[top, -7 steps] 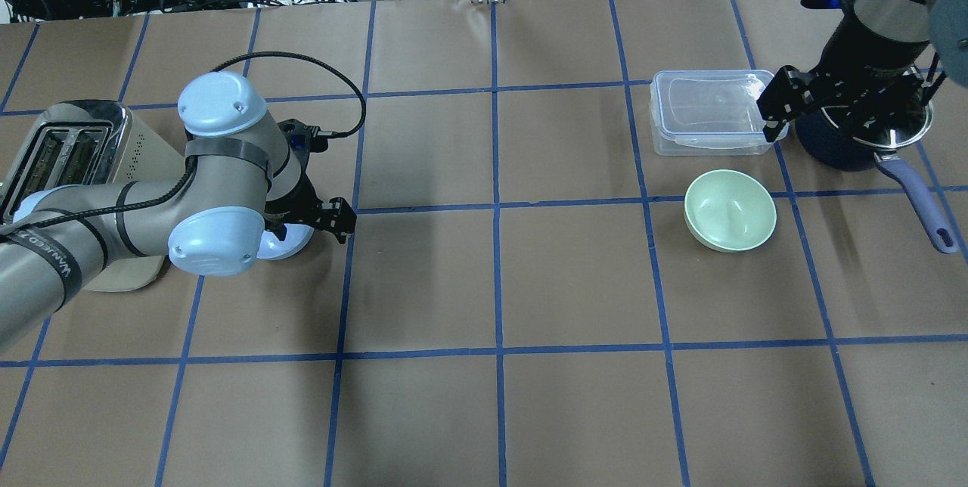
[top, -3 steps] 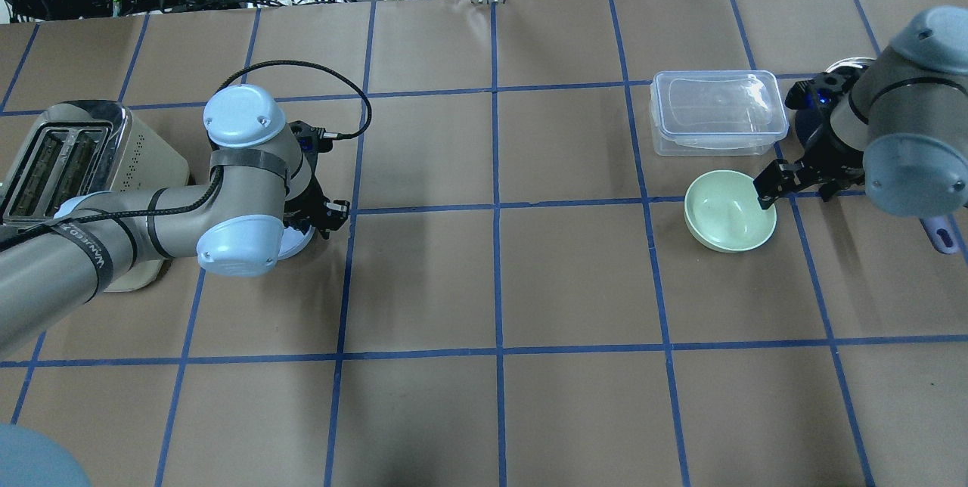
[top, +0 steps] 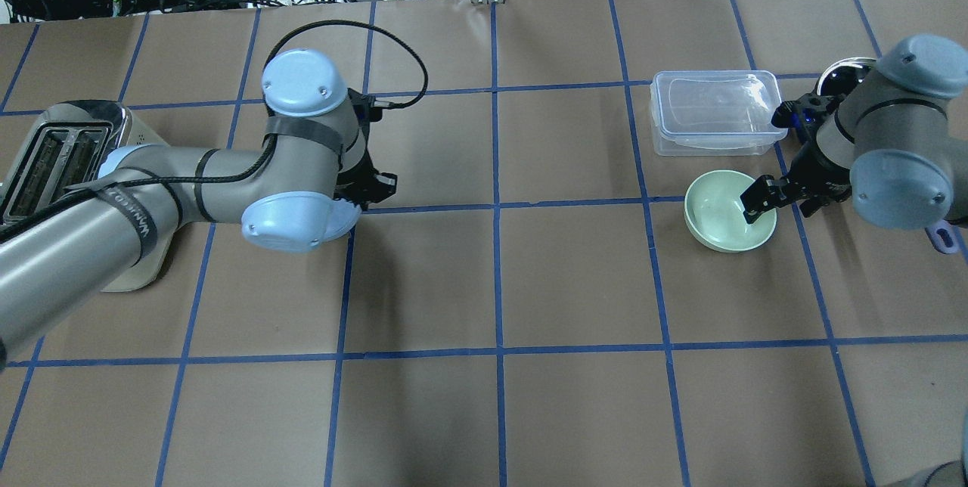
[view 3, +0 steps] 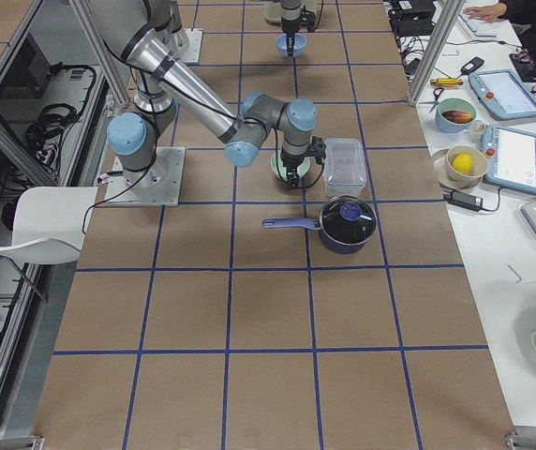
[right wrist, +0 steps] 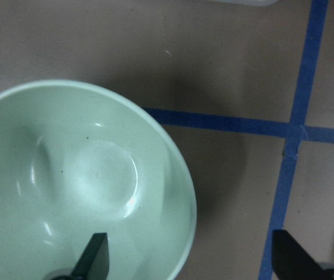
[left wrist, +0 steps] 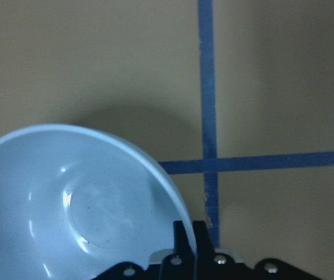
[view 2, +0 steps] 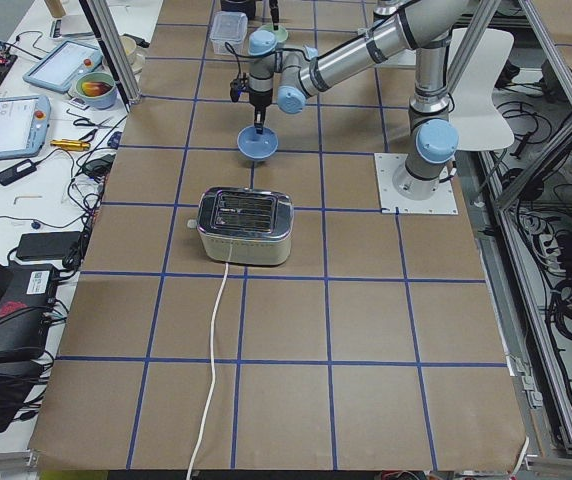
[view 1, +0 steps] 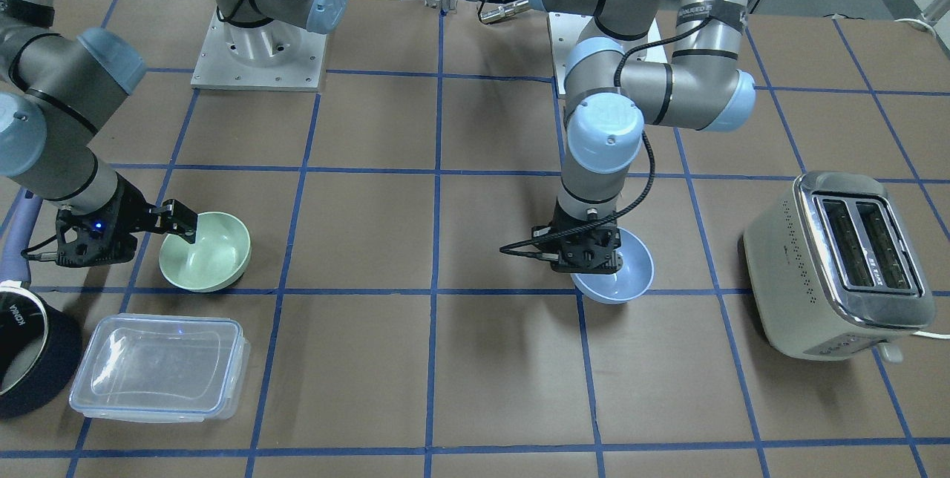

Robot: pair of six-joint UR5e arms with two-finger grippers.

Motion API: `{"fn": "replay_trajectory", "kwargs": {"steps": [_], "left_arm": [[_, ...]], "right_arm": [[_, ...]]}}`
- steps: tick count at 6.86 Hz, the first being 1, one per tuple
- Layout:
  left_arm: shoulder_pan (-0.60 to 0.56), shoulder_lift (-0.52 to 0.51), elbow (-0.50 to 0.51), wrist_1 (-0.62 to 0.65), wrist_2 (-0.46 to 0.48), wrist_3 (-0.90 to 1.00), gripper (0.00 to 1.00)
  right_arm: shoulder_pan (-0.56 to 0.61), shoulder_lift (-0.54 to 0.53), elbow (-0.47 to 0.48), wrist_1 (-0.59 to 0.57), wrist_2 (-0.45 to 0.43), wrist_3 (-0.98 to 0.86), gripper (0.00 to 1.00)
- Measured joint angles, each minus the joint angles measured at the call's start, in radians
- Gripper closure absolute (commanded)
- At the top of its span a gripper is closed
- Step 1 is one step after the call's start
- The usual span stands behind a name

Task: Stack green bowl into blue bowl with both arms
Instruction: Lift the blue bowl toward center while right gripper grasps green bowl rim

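The small pale mint-green plastic bowl (top: 715, 213) is seen upright on the brown paper-covered table (top: 575, 283) marked with blue tape lines, on the robot's right side, just beside the clear rectangular plastic container (top: 715, 120). Its rim is straddled by the right gripper (top: 783, 202), whose jaws are spread wide: one finger (right wrist: 94, 259) is lowered inside the bowl and the other is kept outside it, with no contact to be made out. The small pale light-blue glossy bowl (view 1: 631, 274) is found well apart from it, in the left half of the table, over a crossing of tape lines. Its rim is pinched by the left gripper (left wrist: 185, 242), the jaws being drawn narrow onto the bowl's wall. A dark shadow is cast beside it on the paper; whether it is lifted cannot be told. The dark navy lidded saucepan (view 3: 345, 225) is placed at the right end of the table, near the container, and the cream two-slot toaster (view 1: 839, 263) is stood at the left end
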Motion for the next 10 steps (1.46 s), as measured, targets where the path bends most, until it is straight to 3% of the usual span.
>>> {"fn": "replay_trajectory", "kwargs": {"steps": [1,2,5,6,7,10], "left_arm": [[-0.093,-0.023,0.064,-0.023,-0.045,-0.125,1.0],[-0.17,-0.058,0.108,-0.021,-0.101,-0.233,1.0],[-0.274,-0.174,0.209,0.015,-0.145,-0.397,1.0],[-0.291,-0.199,0.235,0.031,-0.146,-0.422,0.23],[-0.3,-0.213,0.25,0.037,-0.144,-0.429,0.0],[-0.263,-0.161,0.265,0.02,-0.121,-0.342,0.0]], "right_arm": [[0.0,0.01,-0.001,-0.001,0.005,-0.001,0.82],[0.0,0.018,-0.002,-0.001,0.011,-0.001,1.0],[0.0,0.019,-0.007,0.023,0.011,-0.002,1.0],[-0.002,0.011,-0.014,0.044,0.009,-0.002,1.0],[-0.003,0.0,-0.038,0.086,0.006,-0.002,1.0],[-0.005,-0.016,-0.218,0.31,0.011,-0.003,1.0]]}}
